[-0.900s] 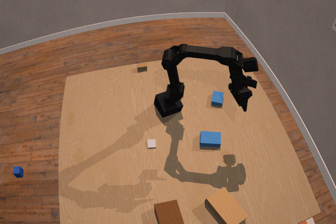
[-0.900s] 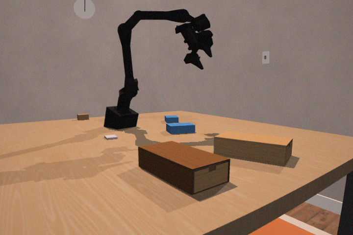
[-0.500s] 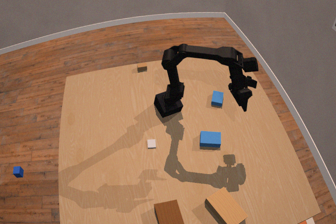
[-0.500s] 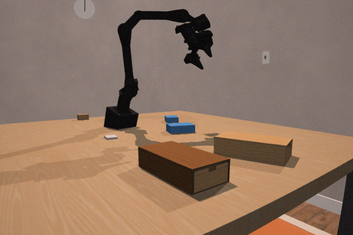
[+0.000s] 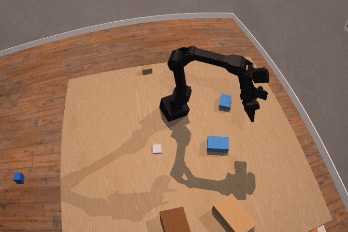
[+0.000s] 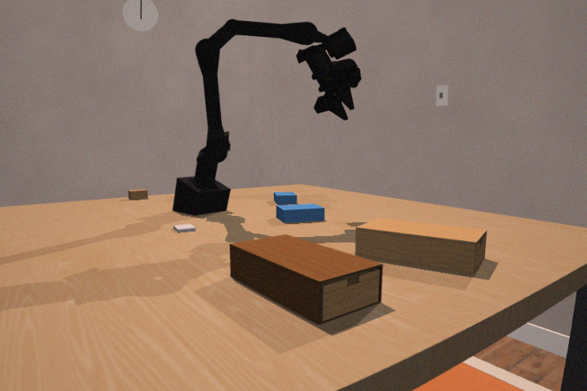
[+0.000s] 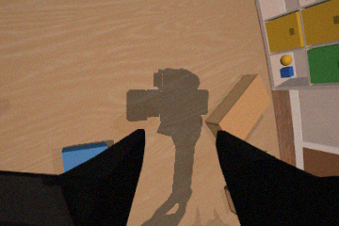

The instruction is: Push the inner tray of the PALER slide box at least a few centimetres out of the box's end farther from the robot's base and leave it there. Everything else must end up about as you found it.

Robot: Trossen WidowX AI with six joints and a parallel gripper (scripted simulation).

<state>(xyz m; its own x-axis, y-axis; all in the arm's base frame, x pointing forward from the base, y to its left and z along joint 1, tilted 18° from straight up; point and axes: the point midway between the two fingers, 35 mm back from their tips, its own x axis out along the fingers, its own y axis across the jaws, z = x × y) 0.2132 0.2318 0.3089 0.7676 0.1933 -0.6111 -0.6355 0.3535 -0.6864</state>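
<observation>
The paler slide box point(image 5: 234, 212) lies near the table's front edge, far from the arm's base point(image 5: 174, 106). It also shows in the exterior view point(image 6: 421, 245) and in the wrist view point(image 7: 240, 107). Its tray end looks flush with the box. My gripper point(image 5: 251, 116) point(image 6: 337, 110) hangs high above the table, tilted downward, well short of the box. In the wrist view the fingers stand partly apart with nothing between them.
A darker slide box point(image 5: 174, 219) lies left of the paler one point(image 6: 306, 274). Two blue blocks point(image 5: 224, 101) point(image 5: 217, 143), a white tile point(image 5: 156, 148) and a small brown block point(image 5: 147, 69) lie on the table. A blue cube point(image 5: 18, 177) is on the floor.
</observation>
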